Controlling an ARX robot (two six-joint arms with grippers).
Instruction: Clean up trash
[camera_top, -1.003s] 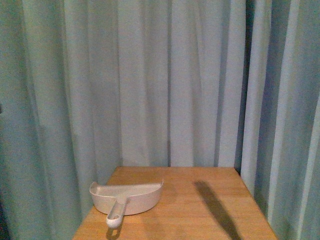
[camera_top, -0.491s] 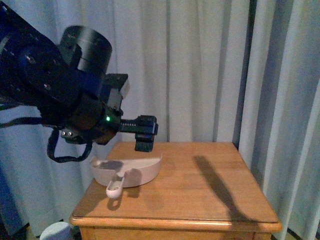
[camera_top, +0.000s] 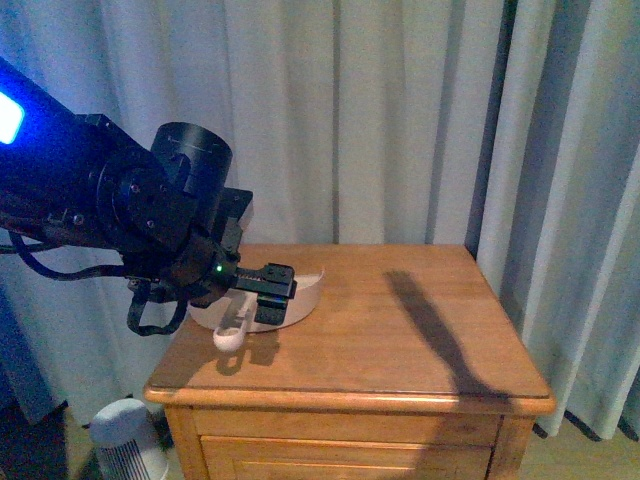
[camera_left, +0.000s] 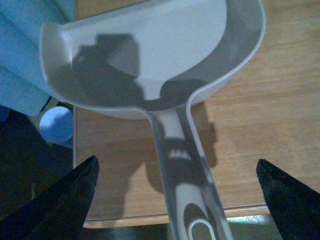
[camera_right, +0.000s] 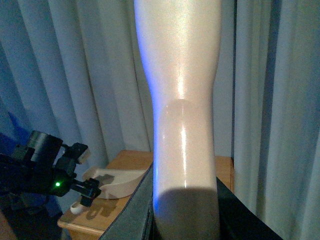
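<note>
our left arm is black, with a round drum-like joint and a black left gripper. a green light glows on it, and a black cable loops below.

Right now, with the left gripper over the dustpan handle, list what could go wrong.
1. The dustpan sits by the table edge; the open left gripper could nudge it off if it closes off-centre on the handle.
2. No paper wad shows in any view, so the sweep target is unconfirmed.
</note>
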